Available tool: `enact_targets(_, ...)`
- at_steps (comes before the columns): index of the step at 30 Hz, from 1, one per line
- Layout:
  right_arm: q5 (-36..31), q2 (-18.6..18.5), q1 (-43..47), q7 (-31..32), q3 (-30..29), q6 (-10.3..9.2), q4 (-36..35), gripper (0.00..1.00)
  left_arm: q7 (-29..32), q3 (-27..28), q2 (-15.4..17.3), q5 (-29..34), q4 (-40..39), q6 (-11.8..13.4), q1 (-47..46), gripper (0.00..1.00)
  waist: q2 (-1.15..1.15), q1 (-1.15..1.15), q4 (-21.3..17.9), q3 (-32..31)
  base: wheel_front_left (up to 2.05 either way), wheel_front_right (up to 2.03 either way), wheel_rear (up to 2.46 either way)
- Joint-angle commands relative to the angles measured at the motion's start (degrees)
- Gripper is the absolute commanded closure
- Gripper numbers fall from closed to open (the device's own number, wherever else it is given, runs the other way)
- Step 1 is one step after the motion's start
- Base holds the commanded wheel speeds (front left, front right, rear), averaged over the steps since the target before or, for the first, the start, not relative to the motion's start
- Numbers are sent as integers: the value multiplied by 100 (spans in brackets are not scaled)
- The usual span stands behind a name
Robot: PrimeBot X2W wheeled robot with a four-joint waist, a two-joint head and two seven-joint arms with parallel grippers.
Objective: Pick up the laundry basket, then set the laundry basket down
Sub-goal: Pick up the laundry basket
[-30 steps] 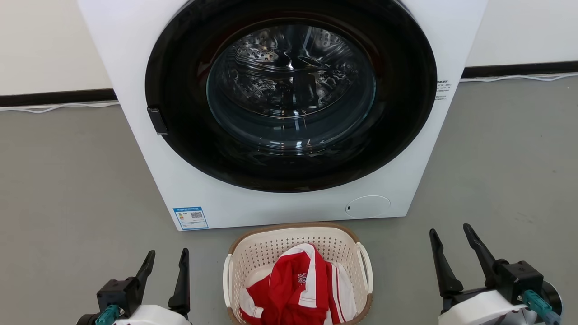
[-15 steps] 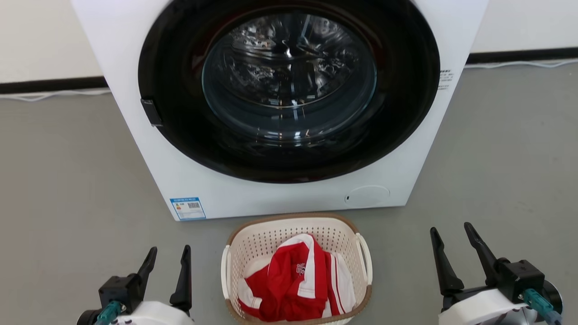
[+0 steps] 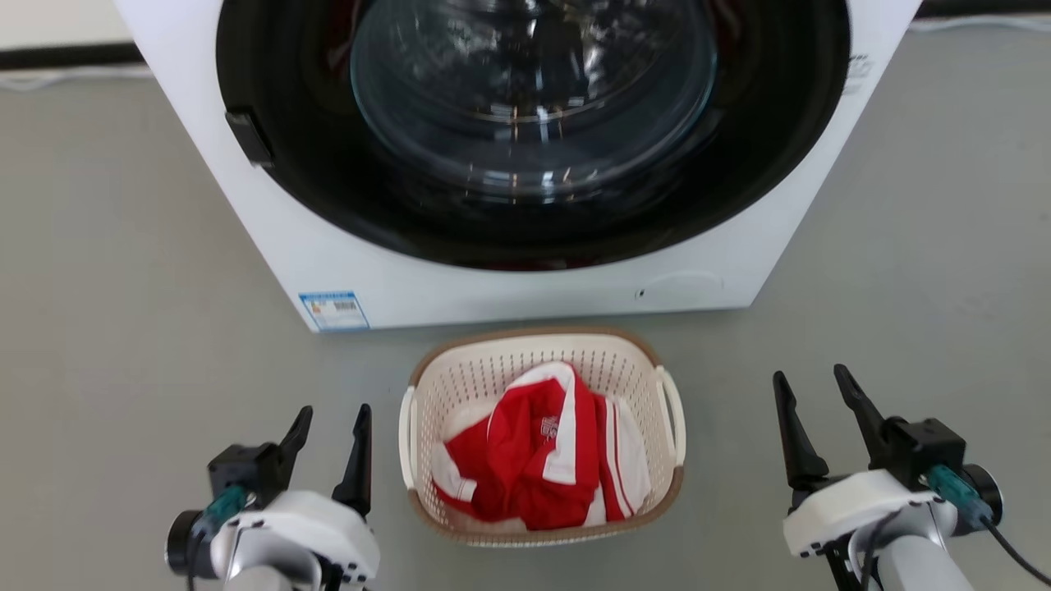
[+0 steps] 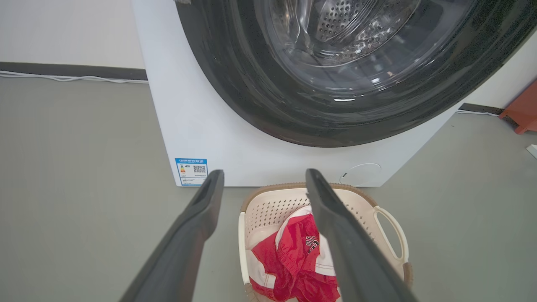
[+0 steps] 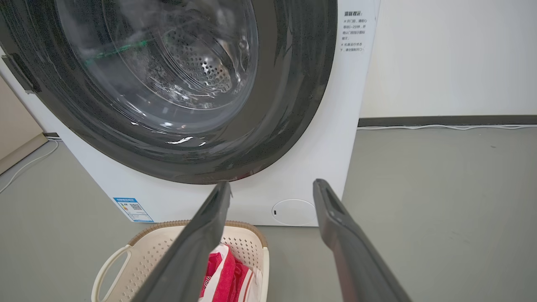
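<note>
The cream laundry basket [image 3: 501, 373] with brown rim trim and white loop handles sits on the grey floor just in front of the washer, holding a red and white garment [image 3: 538, 451]. My left gripper [image 3: 332, 417] stands open to the basket's left, fingers apart and empty. On the basket's right, farther off, my right gripper [image 3: 809, 384] is open and empty too. The left wrist view shows the basket [image 4: 268, 207] past that gripper [image 4: 264, 176], and the right wrist view has the basket [image 5: 147, 251] at lower left, beside the open gripper [image 5: 272, 184].
A white front-loading washer [image 3: 460, 283] with a large dark round door [image 3: 534, 123] rises right behind the basket. Grey floor [image 3: 123, 287] spreads on both sides. A white cable [image 5: 444, 127] runs along the baseboard, and something red [image 4: 522, 111] stands at the far right.
The camera has tilted down and closer, so the washer and basket sit higher in the picture. Both grippers stay open beside the basket, the left one a little nearer to it.
</note>
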Motion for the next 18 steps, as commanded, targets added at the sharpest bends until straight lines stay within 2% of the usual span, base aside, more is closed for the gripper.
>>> enact_targets(1, -62, -7, -195, -61, 109, 36, -30, 0, -61, 130, 73, -56, -29, -5, -282, 0, 0, 0, 54, 166, 0, 0, 0)
enact_targets(9, -287, 11, -1182, -61, 99, 36, 1151, 0, -61, -170, 74, -70, 1625, 56, -1487, 0, 0, 0, 145, 1039, 0, 0, 0)
enact_targets(18, -511, 7, -2100, -61, -41, 36, 2091, 0, -61, -575, 74, -442, 2556, 97, -2657, 0, 0, 0, 215, 2074, 0, 0, 0)
